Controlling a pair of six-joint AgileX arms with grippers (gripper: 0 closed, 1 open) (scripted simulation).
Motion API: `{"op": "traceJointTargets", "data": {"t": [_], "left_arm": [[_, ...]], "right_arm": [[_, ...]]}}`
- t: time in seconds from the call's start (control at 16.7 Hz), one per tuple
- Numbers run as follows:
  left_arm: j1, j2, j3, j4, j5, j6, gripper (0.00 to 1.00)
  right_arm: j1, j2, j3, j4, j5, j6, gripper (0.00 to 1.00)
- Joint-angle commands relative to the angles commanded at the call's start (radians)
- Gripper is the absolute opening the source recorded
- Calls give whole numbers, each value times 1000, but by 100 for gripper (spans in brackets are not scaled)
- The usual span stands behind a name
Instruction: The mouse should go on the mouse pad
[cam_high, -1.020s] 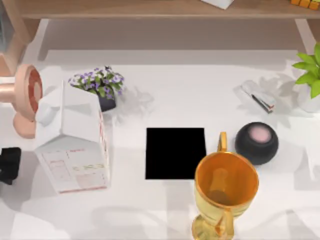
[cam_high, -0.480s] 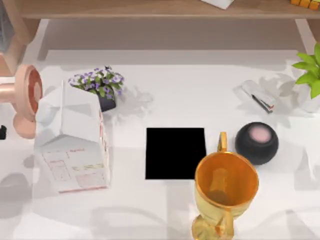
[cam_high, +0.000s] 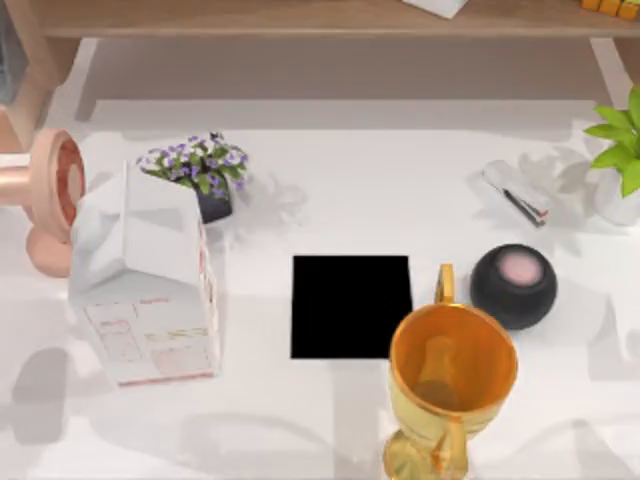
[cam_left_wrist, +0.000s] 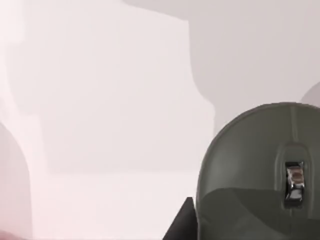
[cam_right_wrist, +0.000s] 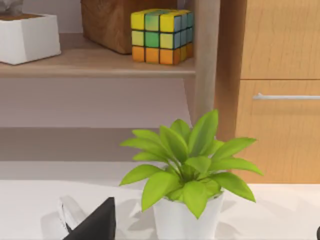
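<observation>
The mouse (cam_left_wrist: 260, 170) is grey and oval with a metal scroll wheel, and it sits very close in the left wrist view over the white table. My left gripper (cam_left_wrist: 235, 232) is shut on it, and one dark finger (cam_left_wrist: 182, 225) lies against the mouse's side. The mouse pad (cam_high: 350, 305) is a flat black square near the middle of the table in the top view, with nothing on it. A dark part of my right gripper (cam_right_wrist: 95, 222) shows in the right wrist view, facing a potted plant (cam_right_wrist: 187, 165).
A white carton (cam_high: 150, 300) stands left of the pad, with a flower pot (cam_high: 195, 165) and a pink fan (cam_high: 45, 195) behind it. A gold trophy cup (cam_high: 450, 365) touches the pad's right front corner. A black ball with a pink top (cam_high: 513, 285) sits to its right.
My left gripper, a black shape at the top view's left edge a second ago, slid farther left and out of that picture. Nothing on the table has shifted.
</observation>
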Motion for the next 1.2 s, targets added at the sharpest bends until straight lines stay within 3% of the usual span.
{"op": "traceJointTargets", "data": {"t": [0.18, 0.42, 0.84, 1.2], "left_arm": [[-30, 6, 64, 14, -7, -41, 0], [-147, 61, 287, 26, -12, -172, 0], [-507, 367, 726, -37, 26, -500, 0], [-804, 630, 867, -132, 17, -732, 0]], "right_arm": [[0, 0, 0, 0, 0, 0, 100], [0, 0, 0, 0, 0, 0, 100], [0, 0, 0, 0, 0, 0, 100], [0, 0, 0, 0, 0, 0, 100]]}}
